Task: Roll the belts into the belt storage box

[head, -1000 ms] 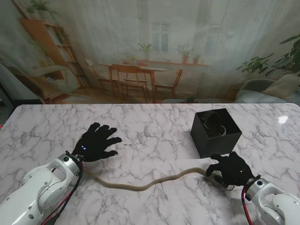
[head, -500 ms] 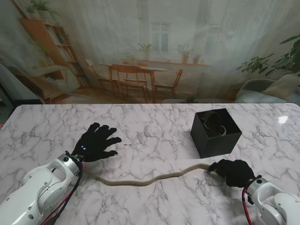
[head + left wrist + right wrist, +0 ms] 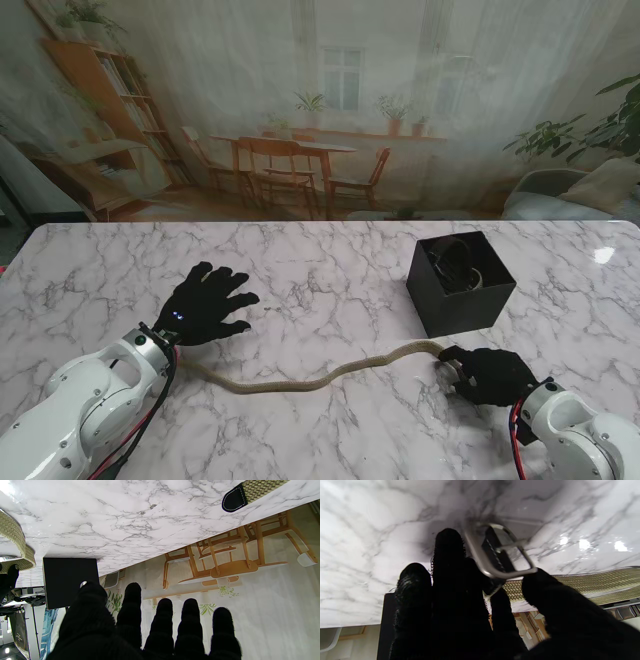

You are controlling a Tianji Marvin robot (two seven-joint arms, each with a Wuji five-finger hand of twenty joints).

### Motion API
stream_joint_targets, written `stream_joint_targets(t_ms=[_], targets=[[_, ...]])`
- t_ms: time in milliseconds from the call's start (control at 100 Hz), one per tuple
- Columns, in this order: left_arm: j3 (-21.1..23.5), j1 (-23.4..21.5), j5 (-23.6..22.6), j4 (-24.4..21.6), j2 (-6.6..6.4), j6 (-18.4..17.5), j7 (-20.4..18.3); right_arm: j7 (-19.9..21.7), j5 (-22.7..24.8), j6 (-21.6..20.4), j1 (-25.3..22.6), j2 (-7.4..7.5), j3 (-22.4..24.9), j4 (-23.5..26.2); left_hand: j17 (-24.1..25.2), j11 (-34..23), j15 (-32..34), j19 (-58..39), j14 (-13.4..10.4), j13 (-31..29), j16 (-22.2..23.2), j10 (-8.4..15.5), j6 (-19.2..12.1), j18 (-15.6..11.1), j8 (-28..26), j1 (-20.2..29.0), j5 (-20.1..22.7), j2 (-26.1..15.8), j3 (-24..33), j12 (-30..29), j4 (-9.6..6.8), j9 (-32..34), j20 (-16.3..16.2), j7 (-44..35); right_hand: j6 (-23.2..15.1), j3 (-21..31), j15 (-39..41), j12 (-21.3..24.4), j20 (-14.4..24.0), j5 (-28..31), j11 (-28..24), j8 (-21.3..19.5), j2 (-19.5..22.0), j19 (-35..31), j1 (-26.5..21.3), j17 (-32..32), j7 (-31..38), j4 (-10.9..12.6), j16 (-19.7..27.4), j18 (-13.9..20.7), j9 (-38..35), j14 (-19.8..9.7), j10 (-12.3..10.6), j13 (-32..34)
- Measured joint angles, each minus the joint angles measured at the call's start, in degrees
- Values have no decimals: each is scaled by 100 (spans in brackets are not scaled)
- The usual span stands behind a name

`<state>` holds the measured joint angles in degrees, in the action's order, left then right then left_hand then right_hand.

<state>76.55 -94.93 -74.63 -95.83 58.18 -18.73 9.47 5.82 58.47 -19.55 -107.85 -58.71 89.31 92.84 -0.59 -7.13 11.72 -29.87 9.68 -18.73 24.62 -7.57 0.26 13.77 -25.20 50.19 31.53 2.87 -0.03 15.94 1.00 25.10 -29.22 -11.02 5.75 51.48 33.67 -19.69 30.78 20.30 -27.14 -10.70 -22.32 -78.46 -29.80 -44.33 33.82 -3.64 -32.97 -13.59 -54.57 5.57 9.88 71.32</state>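
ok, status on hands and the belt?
Right hand shut on belt at buckle. Left hand open, flat, off the belt. Storage box open, path clear.

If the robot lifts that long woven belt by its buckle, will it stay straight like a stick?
Probably not. The belt already lies in wavy curves, so it looks floppy and would likely dangle. Its metal buckle, in the right hand, seems stiff.

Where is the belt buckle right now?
In the stand's view the buckle is on my right, held in the right hand, just nearer to me than the black storage box.
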Motion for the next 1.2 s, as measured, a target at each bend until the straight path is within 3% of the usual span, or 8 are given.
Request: stream_joint_targets(t_ms=[90,220,350,510,810,920,1100,1200], targets=[[-6,3,0,0,0,0,-5,-22,102,0,1,-7,-40,21,0,0,0,1,0,0,0,0,2,0,0,0,0,0,0,0,0,0,0,0,-290,-178,0,-127,55,344,-57,1,59,-42,60,236,-3,-2,0,-120,-54,73,-19,-66],[-11,8,5,0,0,0,-18,-431,939,-5,10,-7,-57,3,0,0,0,1,0,0,0,0,4,2,0,0,0,0,0,1,0,0,0,0,-570,108,-12,-209,82,775,17,-190,53,-44,-50,516,127,-2,-4,-123,31,77,-189,-247],[-13,9,9,1,0,-1,-21,-7,85,26,4,-6,-21,20,0,0,0,2,1,0,0,0,6,2,0,0,0,0,0,2,0,0,0,0,-59,-35,-11,-227,83,1044,47,-314,56,-45,125,143,-62,-4,-54,-120,-236,70,13,-69],[-19,14,9,6,0,-2,-20,-26,-88,34,12,-23,-30,12,0,0,0,2,1,0,0,0,7,3,-1,0,0,0,0,2,0,0,0,0,366,-213,-4,173,-209,1077,291,-316,120,-51,254,-315,-201,-5,240,-119,-859,-25,9,141],[-33,24,23,10,0,-2,-48,605,-787,142,72,-1,-187,175,0,0,-1,3,1,0,0,0,10,4,-1,0,0,0,0,4,0,0,0,0,603,-275,-272,301,-405,-25,319,-199,127,151,254,-45,-419,-5,570,-123,-706,-39,2,46],[-34,25,76,13,2,-7,-54,1132,-1273,184,85,13,-222,301,0,0,-1,3,1,0,0,0,12,4,-1,5,0,0,0,5,0,0,0,0,645,-338,-459,291,-407,-388,244,-151,195,319,235,306,-620,-5,583,-126,-218,65,-51,-249],[-67,58,150,44,6,-26,-56,1387,-1109,139,87,48,-232,431,0,0,-1,3,1,0,0,0,29,5,-1,11,0,0,0,6,0,1,0,0,647,1190,-982,248,-272,-470,200,-375,-193,753,-231,897,-1062,179,546,-121,790,131,-193,-826],[-69,65,156,47,9,-27,-68,1400,-1011,82,82,64,-215,437,0,0,-1,3,1,0,0,0,31,5,-1,11,0,0,0,6,0,1,0,0,624,1598,-919,384,-227,-470,489,-686,-425,829,-628,954,-1125,274,509,-45,1340,4,-89,-913]])
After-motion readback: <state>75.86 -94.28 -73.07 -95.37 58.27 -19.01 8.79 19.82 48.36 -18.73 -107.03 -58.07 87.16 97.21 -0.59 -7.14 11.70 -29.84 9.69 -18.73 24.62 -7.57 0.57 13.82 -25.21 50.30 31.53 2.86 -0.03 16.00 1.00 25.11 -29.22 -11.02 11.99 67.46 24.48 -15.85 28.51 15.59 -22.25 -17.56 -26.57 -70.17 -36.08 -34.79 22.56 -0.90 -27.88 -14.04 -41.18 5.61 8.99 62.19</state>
